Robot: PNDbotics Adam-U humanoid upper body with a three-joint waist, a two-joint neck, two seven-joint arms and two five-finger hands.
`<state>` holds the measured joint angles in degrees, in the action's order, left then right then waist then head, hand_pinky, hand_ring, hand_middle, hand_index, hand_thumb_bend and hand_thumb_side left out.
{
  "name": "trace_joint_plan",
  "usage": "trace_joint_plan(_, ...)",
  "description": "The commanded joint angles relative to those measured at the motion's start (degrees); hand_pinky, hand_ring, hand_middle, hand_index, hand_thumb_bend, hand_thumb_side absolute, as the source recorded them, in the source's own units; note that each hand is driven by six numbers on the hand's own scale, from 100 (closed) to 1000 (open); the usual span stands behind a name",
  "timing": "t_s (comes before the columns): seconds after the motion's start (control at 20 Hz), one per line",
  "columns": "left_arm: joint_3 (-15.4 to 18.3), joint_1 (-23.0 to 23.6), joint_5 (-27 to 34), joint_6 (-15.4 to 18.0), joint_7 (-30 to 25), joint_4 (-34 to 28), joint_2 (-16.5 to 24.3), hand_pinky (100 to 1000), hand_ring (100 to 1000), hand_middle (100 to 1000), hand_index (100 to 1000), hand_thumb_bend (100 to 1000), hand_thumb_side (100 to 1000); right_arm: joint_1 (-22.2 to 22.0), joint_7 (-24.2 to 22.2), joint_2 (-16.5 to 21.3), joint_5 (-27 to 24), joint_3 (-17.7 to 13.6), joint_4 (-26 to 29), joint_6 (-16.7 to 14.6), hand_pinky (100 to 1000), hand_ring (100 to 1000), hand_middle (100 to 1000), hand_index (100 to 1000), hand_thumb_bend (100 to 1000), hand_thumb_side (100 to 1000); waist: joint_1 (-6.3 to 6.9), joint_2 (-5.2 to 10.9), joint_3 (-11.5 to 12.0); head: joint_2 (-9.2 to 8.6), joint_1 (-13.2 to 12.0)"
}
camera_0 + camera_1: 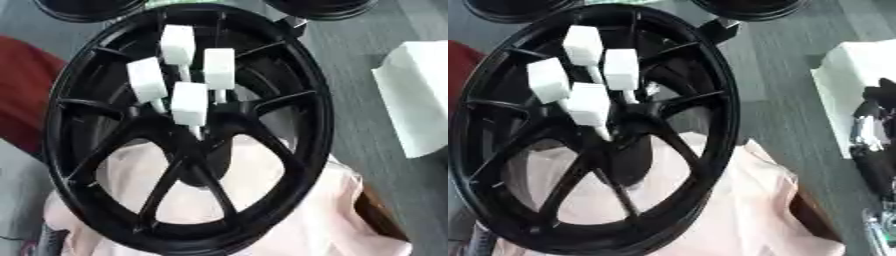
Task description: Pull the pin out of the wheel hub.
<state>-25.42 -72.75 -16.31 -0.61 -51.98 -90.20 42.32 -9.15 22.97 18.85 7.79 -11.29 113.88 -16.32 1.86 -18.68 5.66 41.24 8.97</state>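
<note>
A black spoked wheel hub (320,115) stands tilted, filling the left eye view. Several pins with white block heads stick out of its centre: one at the top (178,45), one at the right (219,68), one at the left (146,80) and the nearest one (189,103). Thin pale shafts run from the blocks into the hub's middle (206,136). My right hand (876,142) shows only at the right edge of the right eye view, black and silver, well apart from the wheel. No left hand is in sight.
A pale pink cloth (315,220) lies under the wheel. A white box (420,105) sits to the right on the grey surface. Something red (22,90) lies at the left. Two more black wheels (87,9) show at the top edge.
</note>
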Motion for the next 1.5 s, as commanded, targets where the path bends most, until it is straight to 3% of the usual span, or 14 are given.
trace_joint_plan(0.05, -2.2, -3.5, -1.5, 1.4, 0.0, 4.2, -1.3, 813, 780, 729, 832, 100, 846, -0.1, 0.0, 0.6, 0.5, -0.1, 0.7, 0.2, 763, 785, 716, 837, 100, 553, -0.1, 1.51, 0.2, 0.29, 0.7)
trace_joint_plan(0.4, -5.1, -7.9, -3.7, 3.7, 0.0, 11.9, -6.6, 810, 781, 730, 834, 100, 869, 0.0, -0.2, 0.6, 0.6, 0.4, 0.7, 0.4, 763, 785, 715, 837, 100, 554, -0.31, 1.34, 0.0, 0.26, 1.0)
trace_joint_plan(0.9, -6.6, -10.7, -5.6, 5.0, 0.0, 18.4, -13.4, 808, 787, 735, 842, 100, 868, 0.5, -0.8, 0.4, -0.1, 0.7, 0.7, 0.8, 762, 785, 717, 838, 100, 556, -0.33, 1.29, -1.1, 0.5, -0.1)
trace_joint_plan(1.2, -7.7, -10.7, -5.4, 7.1, 0.0, 20.0, -14.1, 813, 794, 740, 871, 100, 884, 0.7, -0.9, 0.3, -0.3, 0.7, 0.7, 1.1, 762, 785, 718, 839, 100, 558, -0.06, 1.3, -1.4, 0.5, -0.2)
trace_joint_plan(1.5, -8.0, -9.8, -5.2, 6.2, 0.0, 18.7, -12.2, 829, 809, 738, 875, 100, 905, 0.8, -1.0, 0.3, -0.4, 0.6, 0.7, 1.3, 762, 785, 719, 840, 100, 560, 0.27, 1.19, -1.2, 0.47, 0.4)
